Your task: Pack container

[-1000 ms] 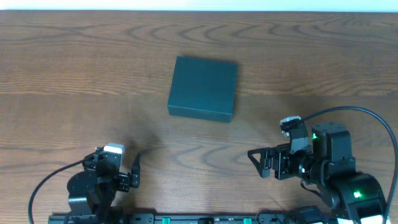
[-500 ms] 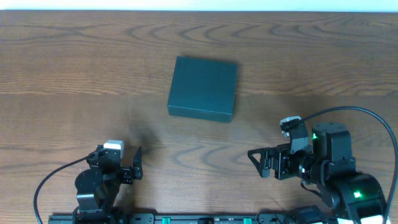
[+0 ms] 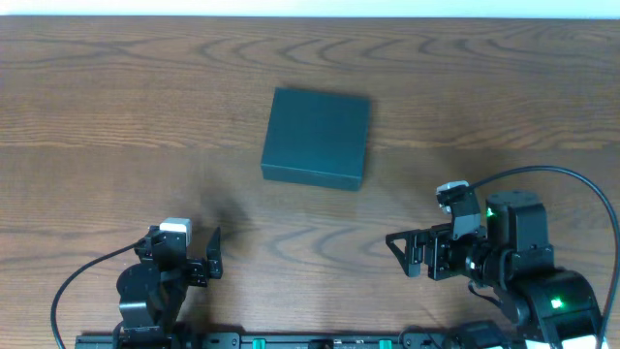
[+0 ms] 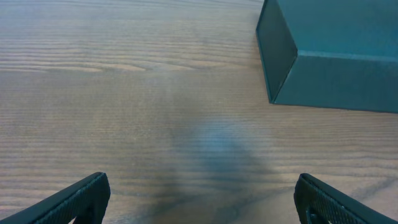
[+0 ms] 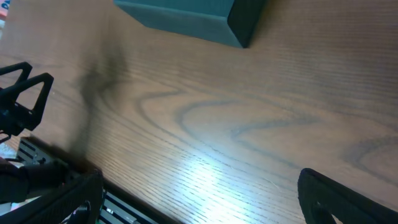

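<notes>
The container (image 3: 317, 138) is a dark teal-green square box with its lid shut, standing at the middle of the wooden table. It also shows at the top right of the left wrist view (image 4: 336, 56) and at the top of the right wrist view (image 5: 193, 15). My left gripper (image 3: 184, 247) is open and empty at the table's front left, well short of the box; its fingers frame bare wood (image 4: 202, 199). My right gripper (image 3: 397, 254) is open and empty at the front right, pointing left (image 5: 199, 193).
The wooden table (image 3: 116, 116) runs to a pale wall strip at the far edge. A black rail (image 3: 310, 341) lies along the front edge between the two arm bases. A black cable (image 3: 572, 179) arcs over the right arm.
My left arm has dipped a little and turned slightly, then held still. The right arm and the container have not moved.
</notes>
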`<state>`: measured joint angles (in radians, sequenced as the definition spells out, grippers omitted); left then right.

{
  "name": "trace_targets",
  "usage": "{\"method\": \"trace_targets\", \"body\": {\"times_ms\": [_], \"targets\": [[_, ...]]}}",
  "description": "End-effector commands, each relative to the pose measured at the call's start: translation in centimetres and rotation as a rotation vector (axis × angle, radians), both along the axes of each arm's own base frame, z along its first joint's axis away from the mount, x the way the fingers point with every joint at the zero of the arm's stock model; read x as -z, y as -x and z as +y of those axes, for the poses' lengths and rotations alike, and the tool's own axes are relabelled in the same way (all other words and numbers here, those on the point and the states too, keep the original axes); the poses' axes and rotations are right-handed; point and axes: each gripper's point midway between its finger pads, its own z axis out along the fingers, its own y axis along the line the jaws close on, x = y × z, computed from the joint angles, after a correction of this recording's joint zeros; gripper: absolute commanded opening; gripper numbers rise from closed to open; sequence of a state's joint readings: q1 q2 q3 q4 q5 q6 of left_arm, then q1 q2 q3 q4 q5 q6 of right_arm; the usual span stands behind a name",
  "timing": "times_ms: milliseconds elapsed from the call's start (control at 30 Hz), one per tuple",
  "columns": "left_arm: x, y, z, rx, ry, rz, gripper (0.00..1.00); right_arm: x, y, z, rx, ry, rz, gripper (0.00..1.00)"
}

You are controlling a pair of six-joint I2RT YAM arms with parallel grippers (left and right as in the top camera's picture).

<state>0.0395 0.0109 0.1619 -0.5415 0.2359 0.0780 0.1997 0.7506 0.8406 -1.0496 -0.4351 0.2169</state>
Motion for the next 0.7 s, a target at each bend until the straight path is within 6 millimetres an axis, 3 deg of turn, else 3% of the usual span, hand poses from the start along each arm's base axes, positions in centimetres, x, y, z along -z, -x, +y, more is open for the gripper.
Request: {"method": "trace_targets", "body": {"times_ms": [0, 333, 467, 667], "targets": [[0.4, 0.0, 0.1, -0.009, 0.007, 0.005, 0.96, -0.1, 0.2, 0.3, -0.01, -0.012, 0.0, 0.99], [0.4, 0.0, 0.1, -0.009, 0.007, 0.004, 0.96, -0.2, 0.3, 0.4, -0.018, -0.012, -0.002, 0.99], [0.4, 0.0, 0.1, -0.009, 0.007, 0.005, 0.96, -0.6, -1.9, -3.5, 0.095, 0.201, -0.21, 0.99], [0.4, 0.0, 0.1, -0.009, 0.007, 0.005, 0.96, 1.0, -2.6, -6.8, 0.266, 0.271, -0.472, 0.99]]}}
